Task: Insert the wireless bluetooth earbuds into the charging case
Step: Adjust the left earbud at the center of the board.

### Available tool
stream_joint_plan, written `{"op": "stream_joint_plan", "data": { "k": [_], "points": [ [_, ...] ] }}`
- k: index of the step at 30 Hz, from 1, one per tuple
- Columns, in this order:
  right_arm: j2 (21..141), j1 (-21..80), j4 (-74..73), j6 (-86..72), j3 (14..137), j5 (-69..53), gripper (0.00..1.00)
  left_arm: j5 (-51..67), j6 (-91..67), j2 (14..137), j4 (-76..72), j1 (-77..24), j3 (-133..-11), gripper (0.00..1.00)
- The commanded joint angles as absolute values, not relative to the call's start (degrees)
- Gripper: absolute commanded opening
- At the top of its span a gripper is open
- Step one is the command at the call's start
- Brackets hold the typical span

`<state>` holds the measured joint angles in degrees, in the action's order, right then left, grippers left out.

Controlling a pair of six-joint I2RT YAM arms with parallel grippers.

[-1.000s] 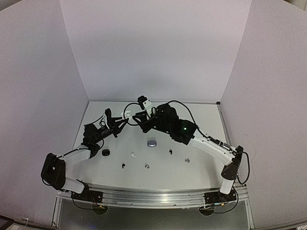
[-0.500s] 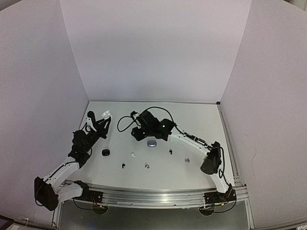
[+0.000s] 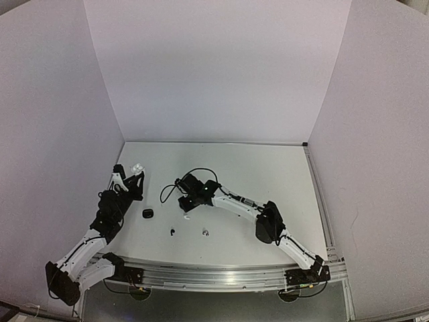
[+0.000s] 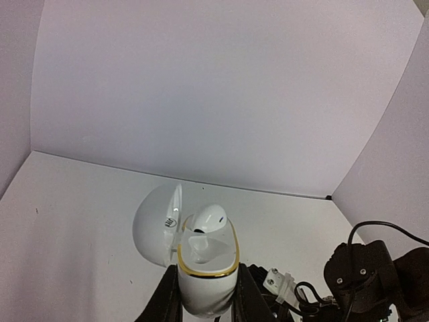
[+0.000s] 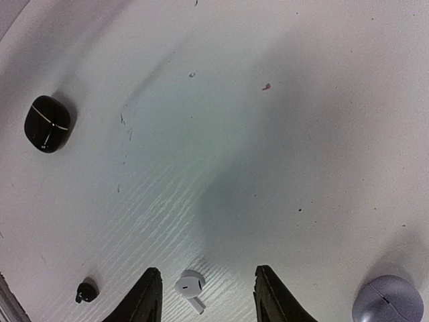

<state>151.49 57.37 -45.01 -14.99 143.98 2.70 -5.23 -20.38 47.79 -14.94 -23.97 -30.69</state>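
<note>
Free tabletop [image 5: 268, 168] around white earbud [image 5: 191, 285]

A white table [image 5: 268, 134] bears a glossy black pebble-shaped case [image 5: 47, 124], a tiny black earbud [image 5: 86, 291] near it, a white stemmed earbud [image 5: 190, 285] beyond, and a lilac-grey rounded case [image 5: 389, 302] farthest off.

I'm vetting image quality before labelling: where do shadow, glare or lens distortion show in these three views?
Top external: the wide lens bows the walls. Right wrist: a broad soft shadow lies across the table, with sheen on its grain beside the white earbud, itself sharp. Left wrist: even light, the white case crisp, no harsh glare.
</note>
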Motion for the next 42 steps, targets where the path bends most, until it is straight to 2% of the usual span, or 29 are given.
{"op": "stream_joint_plan", "data": {
  "k": [1,4,21,30,37,42],
  "points": [
    [152.97,58.71,-42.38,-14.27,143.85,2.48,0.48,-5.5,-19.17,47.68,-17.99,-24.17,-29.91,0.0],
    [153.59,59.61,-42.4,-14.41,143.13,3.02,0.48,-4.81,-19.42,47.92,-18.19,-24.18,-29.88,0.0],
    [154.33,61.45,-42.53,-14.61,136.92,6.06,0.33,-3.6,-20.34,47.53,-17.93,-24.31,-29.94,0.0],
    [151.72,62.6,-42.7,-11.38,136.04,3.42,0.4,-2.93,-20.06,47.61,-17.23,-24.29,-30.13,0.0],
    [149.06,62.85,-42.83,-15.88,137.19,5.36,0.44,-2.33,-20.13,47.74,-16.97,-24.26,-30.22,0.0],
    [146.69,63.66,-42.91,-18.26,133.44,5.43,0.46,-2.11,-20.13,48.13,-17.22,-24.26,-30.24,0.0]
  ]
}}
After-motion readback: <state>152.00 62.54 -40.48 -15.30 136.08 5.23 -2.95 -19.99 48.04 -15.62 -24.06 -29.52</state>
